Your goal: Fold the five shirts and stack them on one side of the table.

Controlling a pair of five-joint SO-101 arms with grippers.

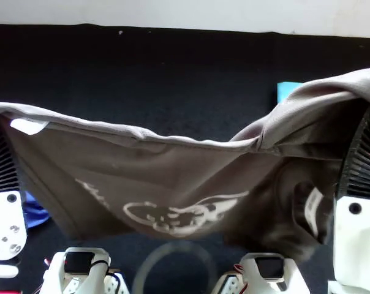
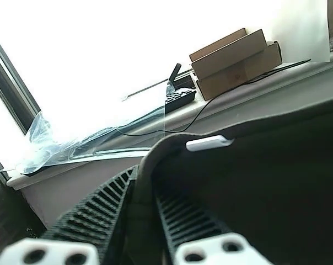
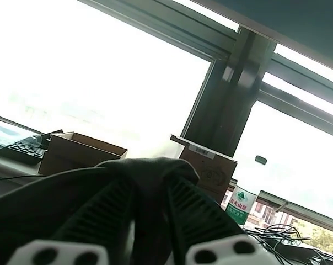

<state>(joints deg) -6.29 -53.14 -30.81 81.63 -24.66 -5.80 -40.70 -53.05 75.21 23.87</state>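
Grey shirt point(image 1: 173, 177) hangs between left pincer point(image 2: 147, 172) and right pincer point(image 3: 150, 179), both clamped on its edge; a thin hold may slip.

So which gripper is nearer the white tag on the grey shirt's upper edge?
Left. The left gripper pinches the shirt right beside the white tag; the right gripper holds the shirt's opposite end, well away from it.

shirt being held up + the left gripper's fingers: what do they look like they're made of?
Shirt: soft grey knit fabric, likely cotton jersey, with a matte finish; it sags and creases between the two grips. Left fingers: rigid black plastic, matte, with ribbed faces, possibly 3D-printed.
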